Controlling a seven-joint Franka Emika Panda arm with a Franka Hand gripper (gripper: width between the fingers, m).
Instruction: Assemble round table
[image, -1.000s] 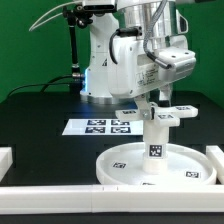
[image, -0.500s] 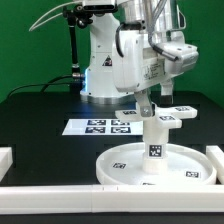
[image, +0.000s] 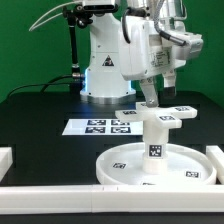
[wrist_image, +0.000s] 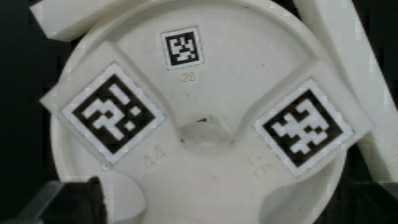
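In the exterior view the large round disc (image: 130, 168) lies flat near the front border. The short thick leg (image: 155, 140) stands upright on its middle. The small cross-shaped base (image: 160, 114) sits on top of the leg. My gripper (image: 149, 94) hangs just above the base, slightly toward the exterior view's right, and touches nothing. In the wrist view white tagged kit parts (wrist_image: 210, 122) fill the picture right under the gripper (wrist_image: 214, 216). A dark fingertip (wrist_image: 68, 203) shows at the edge. The jaws stand wide apart and empty.
The marker board (image: 100, 126) lies flat behind the disc. Plain white border blocks run along the front (image: 90, 196), the exterior view's left (image: 5, 157) and right (image: 216, 156). The arm's base (image: 105, 75) stands at the back.
The gripper has lifted up from the base on top of the leg and swung toward the exterior view's right. The stacked parts have not moved.
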